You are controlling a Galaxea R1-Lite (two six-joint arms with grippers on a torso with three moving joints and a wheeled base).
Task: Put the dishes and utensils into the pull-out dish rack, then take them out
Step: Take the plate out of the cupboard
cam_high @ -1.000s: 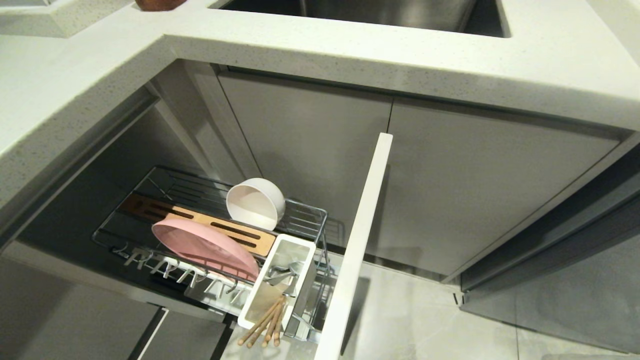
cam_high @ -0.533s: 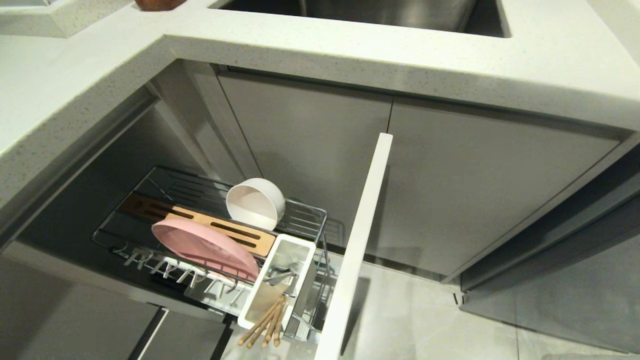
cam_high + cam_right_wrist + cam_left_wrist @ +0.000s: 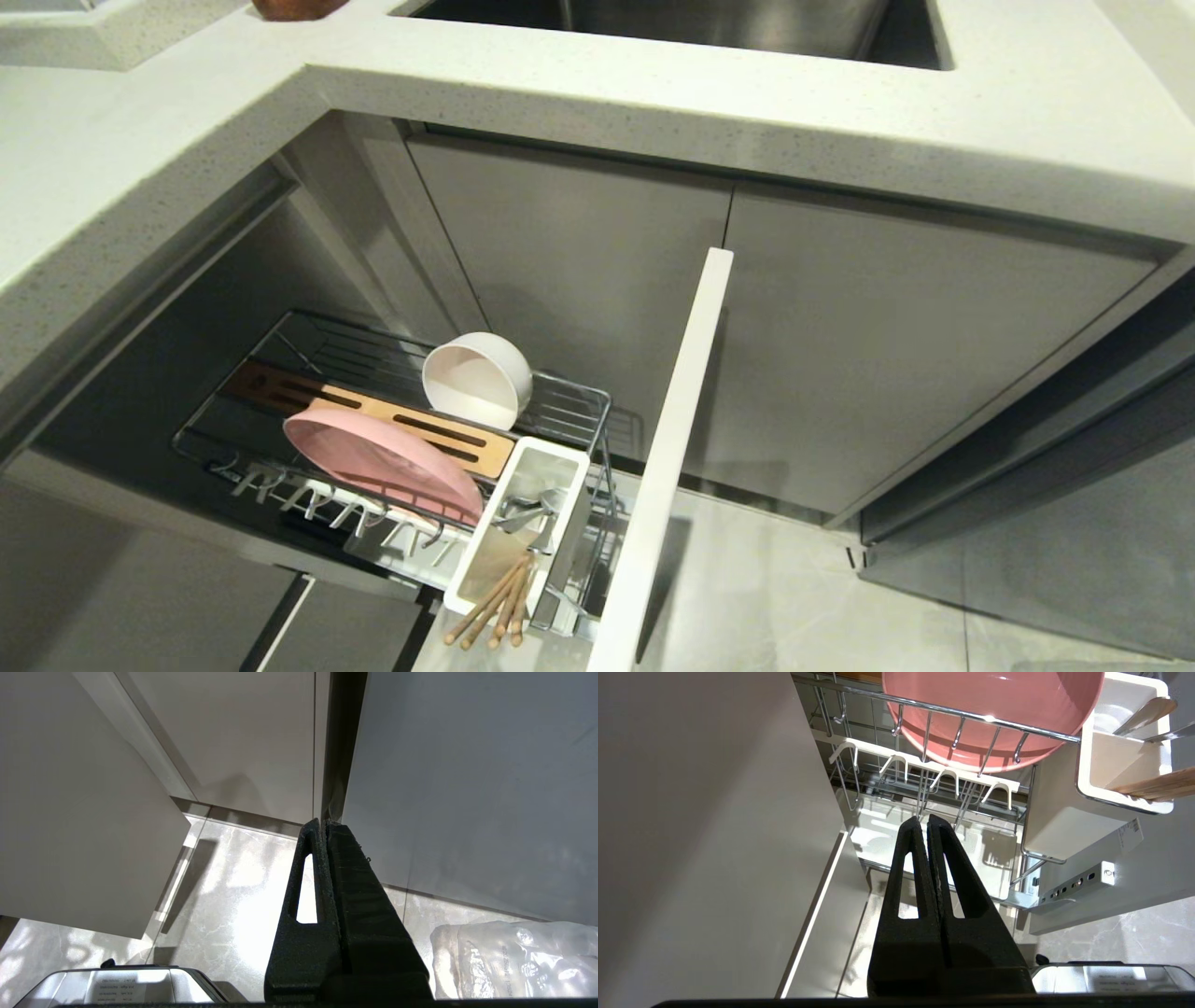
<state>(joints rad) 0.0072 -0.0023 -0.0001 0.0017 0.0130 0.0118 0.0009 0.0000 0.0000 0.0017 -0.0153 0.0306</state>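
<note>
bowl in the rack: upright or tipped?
Tipped. The bowl lies on its side on the dish rack, its opening facing outward and its inside visible, behind the slotted wooden strip.

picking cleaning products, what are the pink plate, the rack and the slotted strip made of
The pink plate looks matte ceramic or melamine: an even pastel surface with a soft sheen. The rack looks like chromed steel wire, with bright mirror glints. The slotted strip looks like wood, tan with a grain-like tone.
</note>
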